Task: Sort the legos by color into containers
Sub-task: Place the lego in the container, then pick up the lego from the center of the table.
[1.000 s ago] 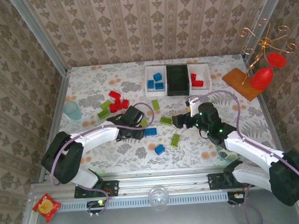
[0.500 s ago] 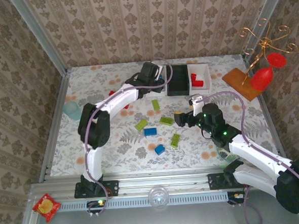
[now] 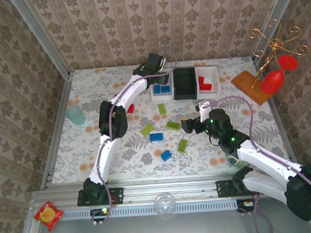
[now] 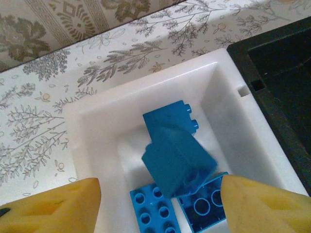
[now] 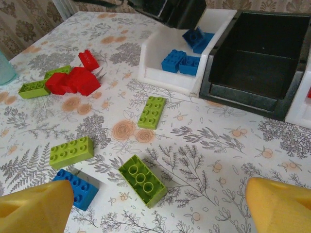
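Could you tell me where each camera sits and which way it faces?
Top external: above, behind the bases, looking down on the table; both arms show.
Left wrist: above the left white bin, looking down at blue legos; fingers of the left gripper show.
Right wrist: low, facing the bins; fingers of the right gripper show.
Both wrist views share that bin.

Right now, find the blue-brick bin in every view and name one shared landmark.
Top external: bin at top centre.
Left wrist: bin across the centre.
Right wrist: bin at upper centre.
Shared landmark: the black bin, directly to its right in all three.
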Available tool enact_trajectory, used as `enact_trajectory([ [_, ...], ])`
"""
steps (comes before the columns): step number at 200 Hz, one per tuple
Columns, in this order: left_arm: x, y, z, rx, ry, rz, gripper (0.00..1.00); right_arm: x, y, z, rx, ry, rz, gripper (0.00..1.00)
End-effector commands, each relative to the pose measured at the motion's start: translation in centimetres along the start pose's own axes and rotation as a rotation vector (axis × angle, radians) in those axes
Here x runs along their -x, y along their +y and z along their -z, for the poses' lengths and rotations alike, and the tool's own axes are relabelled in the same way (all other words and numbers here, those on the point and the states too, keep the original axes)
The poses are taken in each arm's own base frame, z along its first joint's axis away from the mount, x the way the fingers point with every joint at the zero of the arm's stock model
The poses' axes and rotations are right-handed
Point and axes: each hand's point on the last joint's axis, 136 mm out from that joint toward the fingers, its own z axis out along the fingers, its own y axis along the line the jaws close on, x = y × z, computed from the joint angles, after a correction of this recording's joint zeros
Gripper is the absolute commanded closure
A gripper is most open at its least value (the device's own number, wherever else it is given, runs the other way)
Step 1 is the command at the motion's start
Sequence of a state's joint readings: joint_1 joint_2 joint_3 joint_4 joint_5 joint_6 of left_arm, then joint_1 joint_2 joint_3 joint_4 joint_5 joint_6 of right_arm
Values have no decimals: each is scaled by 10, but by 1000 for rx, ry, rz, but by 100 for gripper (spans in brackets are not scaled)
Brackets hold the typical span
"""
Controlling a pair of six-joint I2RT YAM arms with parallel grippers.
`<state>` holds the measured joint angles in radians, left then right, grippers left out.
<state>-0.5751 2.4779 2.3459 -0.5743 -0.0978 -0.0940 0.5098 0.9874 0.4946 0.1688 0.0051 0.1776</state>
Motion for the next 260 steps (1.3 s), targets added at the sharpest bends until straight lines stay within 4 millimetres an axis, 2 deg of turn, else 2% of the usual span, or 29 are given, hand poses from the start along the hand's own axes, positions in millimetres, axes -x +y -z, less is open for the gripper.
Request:
enact_trajectory([
  [1,17,-3,56,-32,-26,-13,30,-9,-5,-5,-32,20,20,7],
  [15,7,-10,83,-80,-55,-3,28,-14,-6,-9,-36,39,24,7],
  [17,11,-11,91,-88,-76,0,28,-15,-6,-9,-37,42,25,7],
  [36,-19,-11,128,-127,-116,30,24,-23,-8,-15,-43,75,32,7],
  [42,-37,-7,134,-124,-103,39,23,-25,-8,-17,-44,83,33,7],
  [46,-41,-4,144,-121,-112,42,22,-27,-9,-19,-45,88,33,7],
  [75,-121,35,174,-5,-26,72,20,-36,-4,-28,-16,124,33,7],
  [87,-138,44,187,13,-29,113,19,-41,-2,-33,-8,149,37,7],
  [110,-162,47,198,-37,-44,209,19,-53,4,-45,-5,215,69,8],
  [139,-175,38,204,-105,-74,269,19,-70,19,-61,-11,311,154,8],
  [143,-176,37,205,-116,-80,275,19,-79,20,-66,-11,345,164,8],
  [174,-182,33,211,-137,-97,287,19,-104,35,-85,-17,456,210,9],
  [192,-183,32,215,-147,-107,286,19,-113,27,-95,-80,508,229,10],
  [224,-182,25,219,-183,-122,290,19,-116,11,-110,-165,577,235,12],
  [260,-183,25,220,-184,-130,275,19,-121,-1,-125,-165,628,166,21],
])
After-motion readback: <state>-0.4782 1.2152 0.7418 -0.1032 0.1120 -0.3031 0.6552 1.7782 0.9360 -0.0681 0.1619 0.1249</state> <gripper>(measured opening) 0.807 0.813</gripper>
